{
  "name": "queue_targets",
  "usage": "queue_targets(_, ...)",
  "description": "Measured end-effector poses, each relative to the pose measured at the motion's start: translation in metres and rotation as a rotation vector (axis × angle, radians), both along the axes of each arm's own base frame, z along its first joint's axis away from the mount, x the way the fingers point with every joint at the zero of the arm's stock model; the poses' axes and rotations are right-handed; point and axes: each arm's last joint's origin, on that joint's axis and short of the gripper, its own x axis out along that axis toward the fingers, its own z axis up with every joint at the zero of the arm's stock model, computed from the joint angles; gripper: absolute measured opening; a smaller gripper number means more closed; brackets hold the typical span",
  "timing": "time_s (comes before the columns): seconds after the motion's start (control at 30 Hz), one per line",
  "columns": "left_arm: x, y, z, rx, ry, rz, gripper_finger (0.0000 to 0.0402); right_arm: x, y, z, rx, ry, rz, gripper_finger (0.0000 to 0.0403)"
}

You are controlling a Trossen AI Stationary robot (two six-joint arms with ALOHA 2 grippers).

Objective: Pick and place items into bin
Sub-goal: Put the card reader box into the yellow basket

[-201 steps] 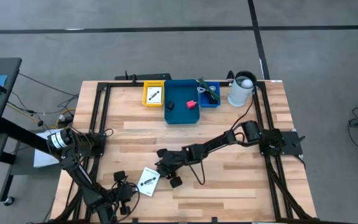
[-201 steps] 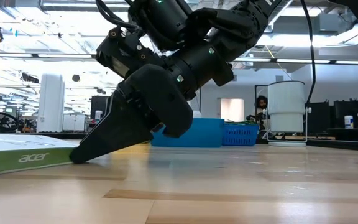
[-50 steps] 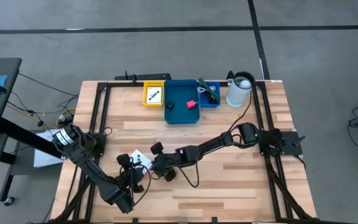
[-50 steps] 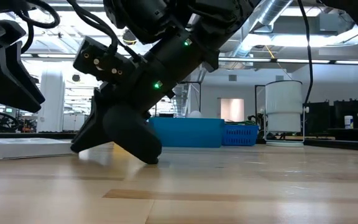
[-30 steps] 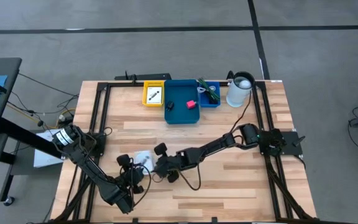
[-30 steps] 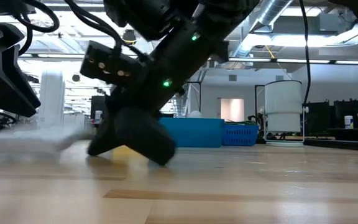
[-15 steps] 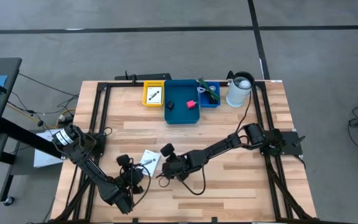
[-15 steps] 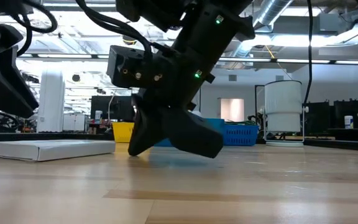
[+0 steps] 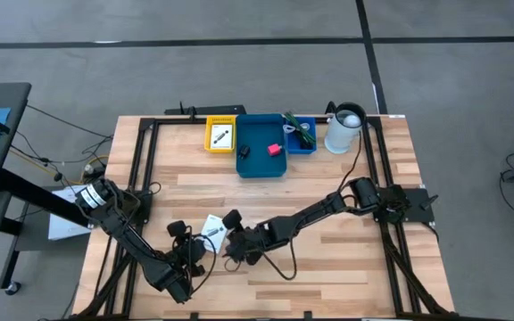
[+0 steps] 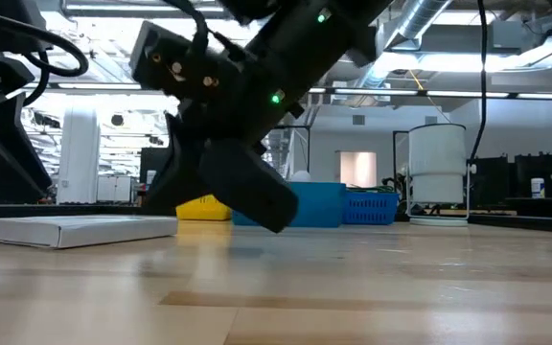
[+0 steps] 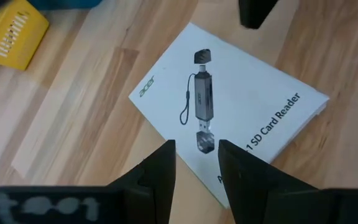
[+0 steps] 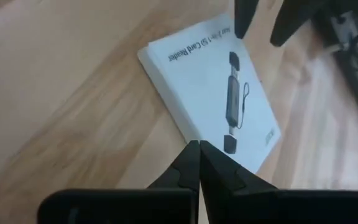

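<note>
A white printed card box (image 9: 212, 226) lies flat on the table left of the middle (image 10: 80, 228). My left gripper (image 11: 194, 168) hovers over it, open, a finger over each side of the printed picture (image 9: 193, 239). My right gripper (image 12: 199, 149) is shut, its tips just off the box's right edge and lifted off the table (image 10: 247, 196) (image 9: 230, 239). At the far edge, the blue bin (image 9: 262, 162) holds a pink-red block (image 9: 275, 149) and a black piece (image 9: 244, 152). A green stringy piece (image 9: 298, 130) lies in the small blue basket.
A yellow bin (image 9: 220, 135) holding another card stands left of the blue bin, and a white cylinder (image 9: 344, 127) sits at the far right corner. Black frame rails run along the left and right edges. Bare wood lies between the box and the bins.
The box, blurred in motion a second ago, has come to rest flat on the table. My right gripper, its tips then down on the wood by the box, has swung toward the table's right and back again, and has risen off the surface.
</note>
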Motion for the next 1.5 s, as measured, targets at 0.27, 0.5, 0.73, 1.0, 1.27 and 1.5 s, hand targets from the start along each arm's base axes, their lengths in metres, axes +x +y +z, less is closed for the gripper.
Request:
queue_targets(0.27, 0.001, -0.001, 0.0, 0.0, 0.006, -0.024, 0.0114, 0.016, -0.024, -0.02, 0.089, -0.036, -0.028, 0.0)
queue_targets(0.5, 0.001, -0.001, 0.0, 0.004, 0.002, -0.026, 0.0114, 0.017, -0.027, -0.037, 0.135, 0.011, -0.047, 0.0)
queue_targets(0.73, 0.001, -0.001, 0.0, 0.003, 0.01, -0.028, 0.0114, 0.014, -0.026, -0.041, 0.156, 0.043, -0.038, 0.0)
queue_targets(1.0, 0.004, -0.015, 0.015, 0.055, -0.093, -0.082, 0.0114, 0.014, -0.025, -0.041, 0.152, 0.043, -0.04, 0.0)
queue_targets(1.27, -0.025, -0.023, 0.062, 0.243, -0.146, -0.048, 0.0114, 0.012, -0.02, -0.041, 0.145, 0.042, -0.034, 0.0)
queue_targets(1.5, -0.051, -0.021, 0.045, 0.201, -0.085, 0.021, 0.0114, 0.014, -0.013, -0.037, 0.14, 0.029, -0.013, 0.0)
